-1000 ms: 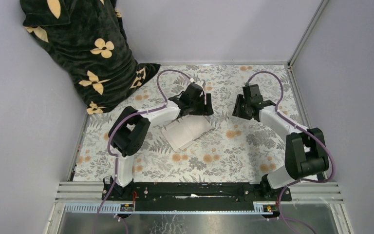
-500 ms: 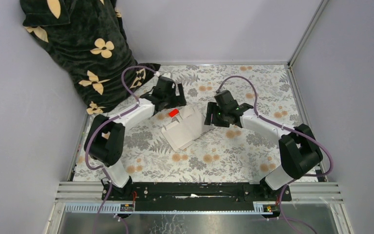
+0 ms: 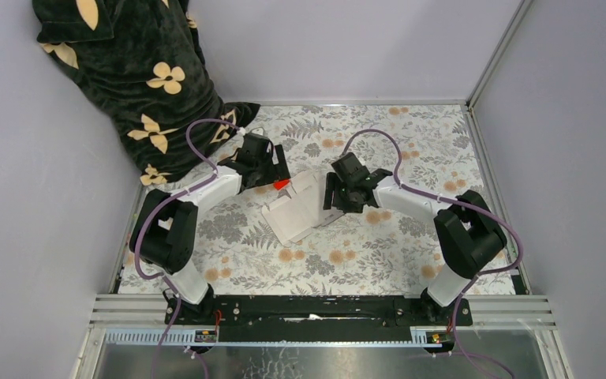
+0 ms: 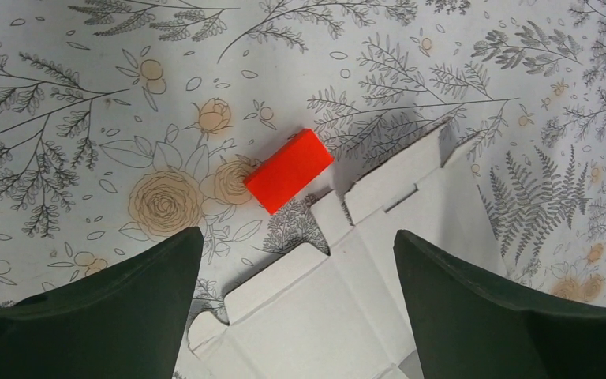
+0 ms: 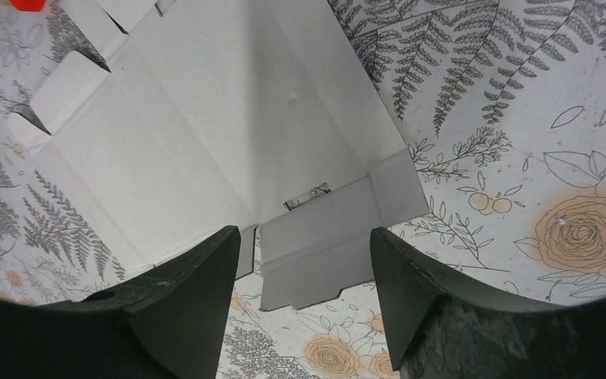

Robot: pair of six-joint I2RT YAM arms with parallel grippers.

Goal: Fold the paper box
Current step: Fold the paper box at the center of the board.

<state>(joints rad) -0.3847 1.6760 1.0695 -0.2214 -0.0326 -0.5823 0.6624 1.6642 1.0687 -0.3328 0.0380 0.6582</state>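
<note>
The paper box (image 3: 304, 207) is a flat white die-cut sheet with flaps, lying on the flowered tablecloth mid-table. My left gripper (image 3: 276, 172) hovers over its upper left corner, wide open and holding nothing. In the left wrist view the paper box (image 4: 387, 300) lies below the left gripper (image 4: 296, 237). My right gripper (image 3: 333, 199) is at the sheet's right edge, also open. In the right wrist view the right gripper (image 5: 304, 233) straddles a grey-shadowed flap of the paper box (image 5: 205, 134) without pinching it.
A small red rectangle (image 3: 282, 183) (image 4: 289, 170) lies on the cloth just off the sheet's upper left corner. A dark flower-patterned cloth (image 3: 134, 79) fills the back left corner. Grey walls and an aluminium frame (image 3: 489, 71) close in the table.
Both arms swung leftwards. The left gripper came off the sheet's top and uncovered the red rectangle. The right gripper reached the sheet's right edge. Both jaws opened wider.
</note>
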